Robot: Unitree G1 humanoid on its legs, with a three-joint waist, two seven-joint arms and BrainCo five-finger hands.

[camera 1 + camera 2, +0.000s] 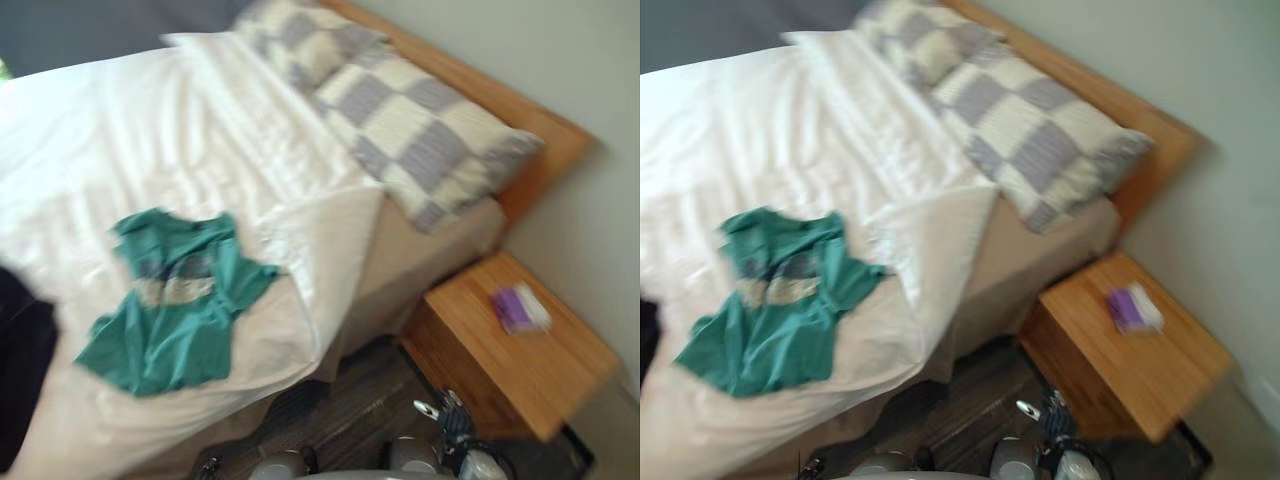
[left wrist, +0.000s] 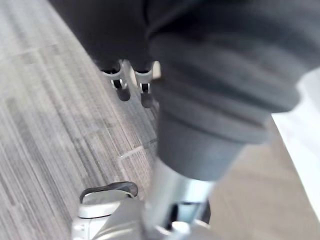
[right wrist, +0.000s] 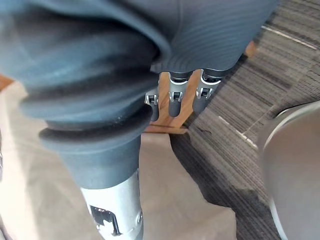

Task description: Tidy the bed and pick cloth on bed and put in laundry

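A teal T-shirt point(image 1: 175, 305) lies crumpled on the white duvet point(image 1: 180, 150) near the bed's near edge. The duvet's corner is folded back beside the pillows, baring the beige sheet point(image 1: 430, 250). My right hand point(image 3: 175, 100) hangs low by the bedside, well apart from the shirt, fingers straight over the grey floor and holding nothing. It also shows at the bottom of the left eye view as my right hand point(image 1: 452, 420). My left hand point(image 2: 122, 90) hangs over the carpet with relaxed, empty fingers.
Two checkered pillows point(image 1: 420, 130) lean at the wooden headboard point(image 1: 520, 120). A wooden nightstand point(image 1: 520, 350) with a purple and white item point(image 1: 518, 308) stands right of the bed by the wall. A dark shape point(image 1: 22, 360) lies at the bed's left edge.
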